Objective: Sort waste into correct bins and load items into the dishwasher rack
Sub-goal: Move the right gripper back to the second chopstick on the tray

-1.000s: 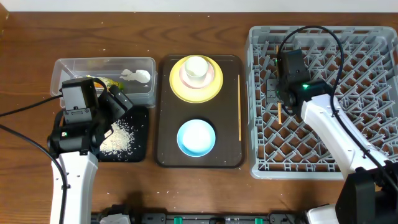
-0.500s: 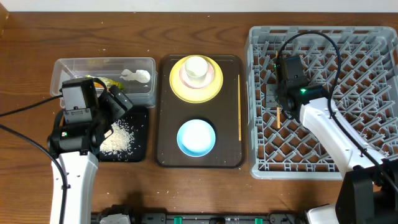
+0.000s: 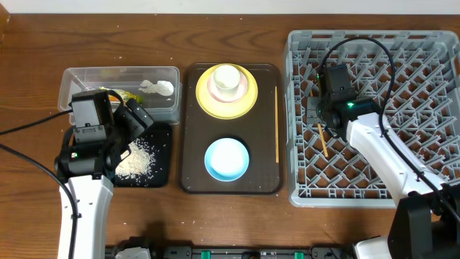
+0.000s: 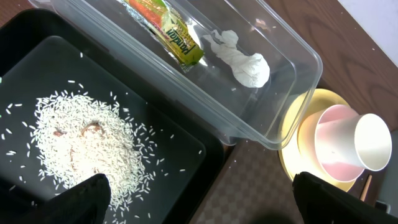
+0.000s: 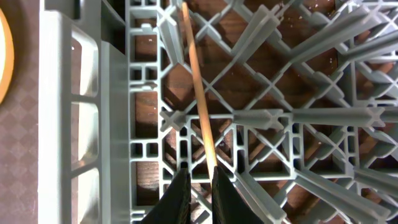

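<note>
Setting a chopstick (image 5: 198,93) down in the rack (image 3: 431,86) at the right edge of the desk (image 3: 144,216). Poising the right gripper (image 5: 200,180) at the chopstick's middle, fingers almost together (clamped or loose: not telling from here). Doing it well, likely: lowering flat between pegs (image 5: 267,118), freeing only once resting. Hanging the left gripper (image 4: 202,190) spread wide, empty, by the left edge. Finding wrapper (image 4: 165,31) and tissue (image 4: 242,59) lying in the tub (image 3: 79,79), far left corner; rice (image 4: 81,149) in the black tray (image 4: 43,62); plate (image 3: 203,101), pink bowl (image 4: 333,143), cup (image 3: 227,76), blue bowl (image 3: 226,159), second chopstick (image 3: 277,122) waiting on the brown tray (image 3: 262,173) mid-desk.
</note>
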Action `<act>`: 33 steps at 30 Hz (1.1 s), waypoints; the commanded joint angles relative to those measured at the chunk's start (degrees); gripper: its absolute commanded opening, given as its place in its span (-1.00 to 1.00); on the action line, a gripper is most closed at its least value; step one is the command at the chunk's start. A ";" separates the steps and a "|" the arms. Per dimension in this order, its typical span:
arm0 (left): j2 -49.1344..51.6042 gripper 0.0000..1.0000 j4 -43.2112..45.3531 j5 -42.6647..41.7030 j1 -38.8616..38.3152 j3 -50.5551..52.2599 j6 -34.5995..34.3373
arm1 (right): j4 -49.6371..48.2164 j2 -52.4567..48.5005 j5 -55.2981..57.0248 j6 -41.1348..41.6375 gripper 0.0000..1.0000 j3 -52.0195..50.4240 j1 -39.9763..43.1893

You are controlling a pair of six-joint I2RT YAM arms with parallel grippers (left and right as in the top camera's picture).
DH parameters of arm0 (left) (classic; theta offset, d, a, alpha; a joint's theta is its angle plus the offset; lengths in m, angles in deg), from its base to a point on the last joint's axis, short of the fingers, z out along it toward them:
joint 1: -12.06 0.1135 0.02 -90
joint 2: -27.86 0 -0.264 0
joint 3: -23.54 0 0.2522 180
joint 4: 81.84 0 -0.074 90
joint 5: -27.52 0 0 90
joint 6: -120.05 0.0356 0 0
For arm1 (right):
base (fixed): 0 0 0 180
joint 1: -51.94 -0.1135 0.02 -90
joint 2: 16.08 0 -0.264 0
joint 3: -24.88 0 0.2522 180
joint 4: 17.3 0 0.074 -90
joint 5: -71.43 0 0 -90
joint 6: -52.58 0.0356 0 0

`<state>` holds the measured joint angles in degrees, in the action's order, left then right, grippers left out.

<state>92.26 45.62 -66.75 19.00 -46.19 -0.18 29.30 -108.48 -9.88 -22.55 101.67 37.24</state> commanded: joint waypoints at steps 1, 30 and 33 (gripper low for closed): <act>0.07 0.93 -0.20 0.70 0.17 -0.63 -0.68 | 1.27 1.11 -2.25 0.94 -0.74 2.49 0.90; 0.07 0.93 -0.17 0.70 0.17 -0.63 -0.68 | 4.15 2.38 -9.42 1.14 -0.98 9.64 -13.25; 0.07 0.93 -0.20 0.70 0.17 -0.63 -0.68 | 4.11 2.38 -7.56 1.14 -0.98 9.62 -13.20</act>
<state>92.26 45.60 -66.75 19.00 -46.19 -0.18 33.47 -105.71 -17.55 -21.52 110.87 23.97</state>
